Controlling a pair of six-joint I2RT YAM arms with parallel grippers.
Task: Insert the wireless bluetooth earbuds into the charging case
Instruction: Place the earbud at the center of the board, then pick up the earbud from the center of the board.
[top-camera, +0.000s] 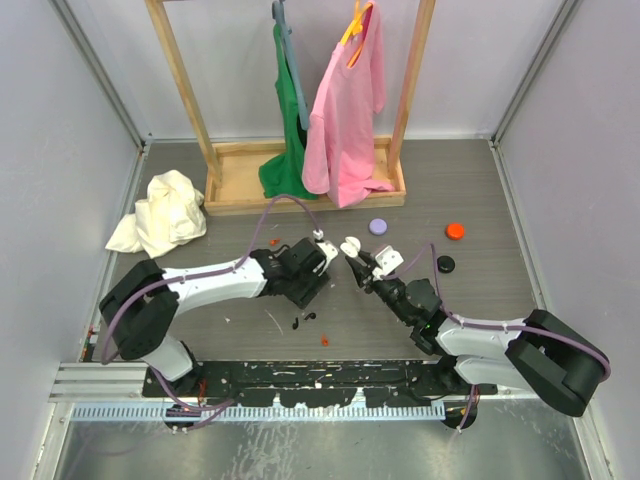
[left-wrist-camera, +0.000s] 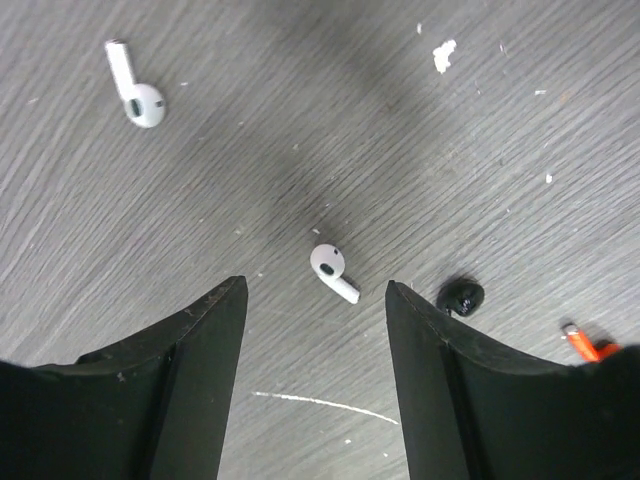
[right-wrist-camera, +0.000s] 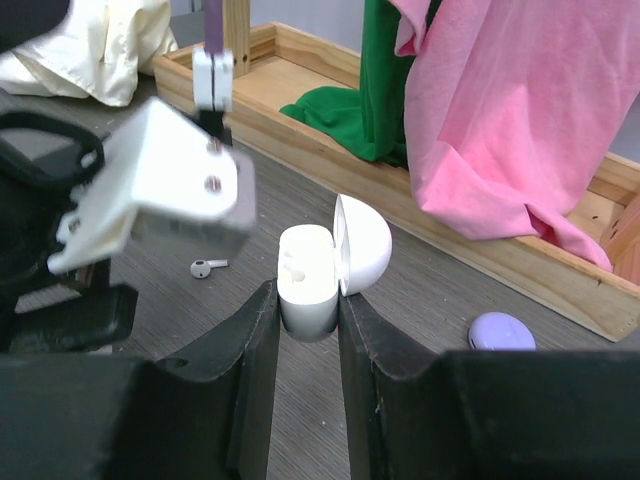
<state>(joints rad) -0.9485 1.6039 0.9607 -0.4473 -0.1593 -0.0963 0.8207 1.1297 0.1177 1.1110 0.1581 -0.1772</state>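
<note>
Plainly, right gripper (right-wrist-camera: 308, 302) clamping open charging case (right-wrist-camera: 305, 270), earbud (left-wrist-camera: 333, 270) loose

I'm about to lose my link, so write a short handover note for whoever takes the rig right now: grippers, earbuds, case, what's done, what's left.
Left gripper: open, holding nothing, poised over the near earbud, which lies on the table just ahead of the gap between its fingers.
Right gripper: shut on the case, which is upright with its lid open.
Far earbud: loose on the table, well apart from the near one.
Done: case gripped and open.
Left: pick up each earbud and seat it in the case. Neither is in yet.
</note>
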